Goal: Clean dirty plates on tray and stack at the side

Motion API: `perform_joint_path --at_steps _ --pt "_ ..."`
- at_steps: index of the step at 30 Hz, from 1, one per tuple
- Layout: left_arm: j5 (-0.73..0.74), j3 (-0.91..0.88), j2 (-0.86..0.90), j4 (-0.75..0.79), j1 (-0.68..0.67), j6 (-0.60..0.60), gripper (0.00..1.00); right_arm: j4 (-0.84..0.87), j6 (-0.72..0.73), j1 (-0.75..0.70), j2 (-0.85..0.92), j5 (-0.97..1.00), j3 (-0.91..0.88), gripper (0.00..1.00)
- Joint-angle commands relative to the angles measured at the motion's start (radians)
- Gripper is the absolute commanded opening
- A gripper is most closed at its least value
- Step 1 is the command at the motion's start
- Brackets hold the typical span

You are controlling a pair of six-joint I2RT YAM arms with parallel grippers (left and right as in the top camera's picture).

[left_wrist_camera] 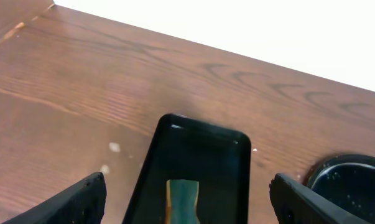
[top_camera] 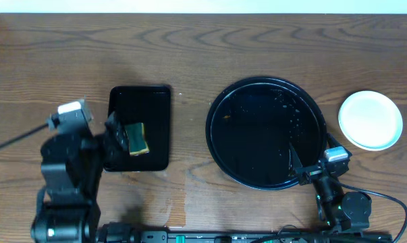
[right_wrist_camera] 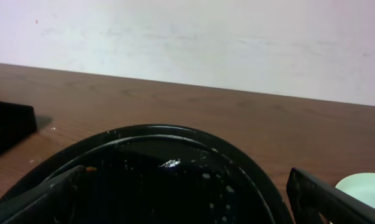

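Note:
The round black tray (top_camera: 266, 132) sits right of centre with no plate on it; only small specks and an orange smear show on its surface, also in the right wrist view (right_wrist_camera: 175, 180). A stack of pale plates (top_camera: 370, 119) stands on the table to the tray's right, its edge showing in the right wrist view (right_wrist_camera: 364, 185). My right gripper (top_camera: 310, 167) is open and empty over the tray's near right rim (right_wrist_camera: 187, 199). My left gripper (top_camera: 115, 138) is open and empty, just left of a green and yellow sponge (top_camera: 138, 138) (left_wrist_camera: 183, 198).
The sponge lies in a small rectangular black tray (top_camera: 141, 101) (left_wrist_camera: 199, 143) left of centre. A pale wall runs along the table's far edge. A black cable trails from the left arm toward the left table edge.

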Motion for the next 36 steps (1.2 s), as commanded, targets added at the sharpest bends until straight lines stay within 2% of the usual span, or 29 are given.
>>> perform_joint_path --at_steps 1,9,17,30,36 --pt "-0.008 -0.116 -0.105 0.056 0.012 0.012 0.85 -0.001 0.01 -0.018 -0.007 0.005 -0.003 0.99" --pt "0.016 -0.33 -0.306 0.212 0.011 0.008 0.85 -0.001 0.01 -0.018 -0.007 0.005 -0.003 0.99" --pt "0.023 -0.488 -0.507 0.241 0.008 -0.008 0.85 -0.001 0.01 -0.018 -0.007 0.005 -0.003 0.99" --pt "0.023 -0.675 -0.649 0.334 0.008 -0.014 0.85 -0.001 0.01 -0.018 -0.007 0.005 -0.003 0.99" --pt "0.023 -0.743 -0.652 0.398 0.006 -0.014 0.85 -0.001 0.01 -0.018 -0.007 0.005 -0.003 0.99"
